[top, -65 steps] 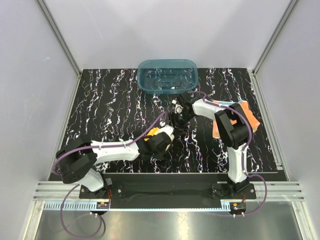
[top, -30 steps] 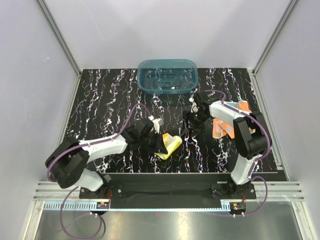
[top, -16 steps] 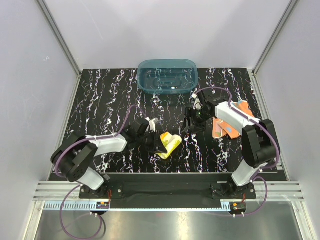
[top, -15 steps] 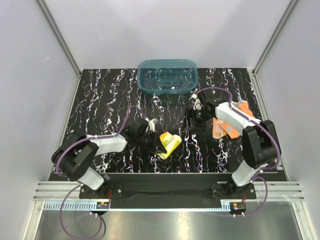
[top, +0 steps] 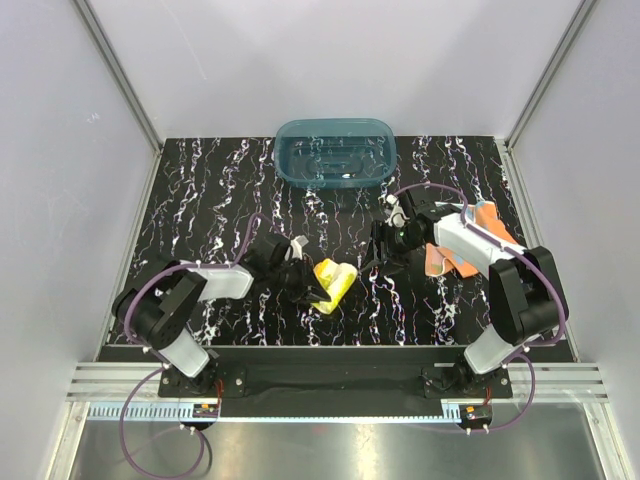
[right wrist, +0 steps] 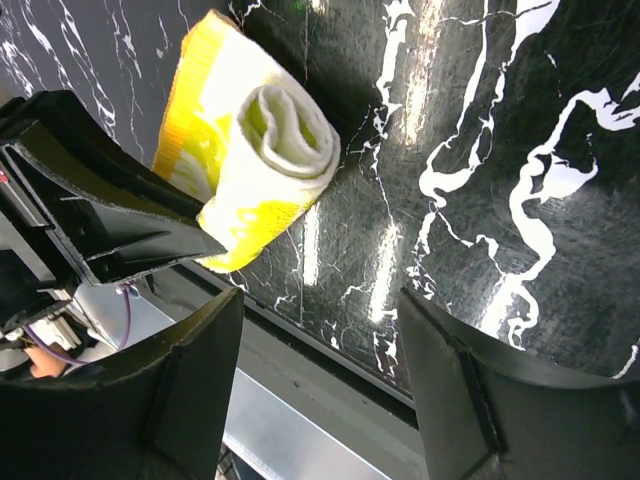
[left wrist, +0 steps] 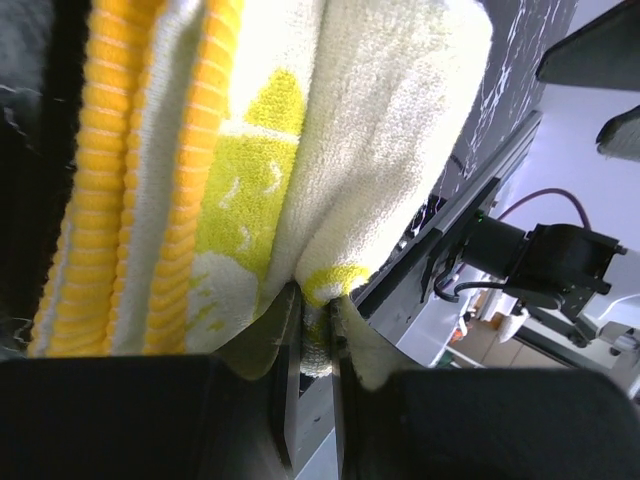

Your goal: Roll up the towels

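A yellow towel lies near the front middle of the table, partly rolled, its coiled end facing the right wrist camera. My left gripper is shut on it, with the jaws pinching a fold of the towel's edge. My right gripper hangs open just to the right of the yellow towel and touches nothing. Its fingers stand wide apart over bare table. The orange towel lies at the right, partly hidden under my right arm.
A teal translucent tub stands at the back middle of the black marbled table. The table's front edge and a metal rail run close in front of the yellow towel. White walls enclose the left, right and back.
My left gripper has turned almost in place while still holding the yellow towel, which shifted slightly. My right gripper has eased a little toward the right and up, still open.
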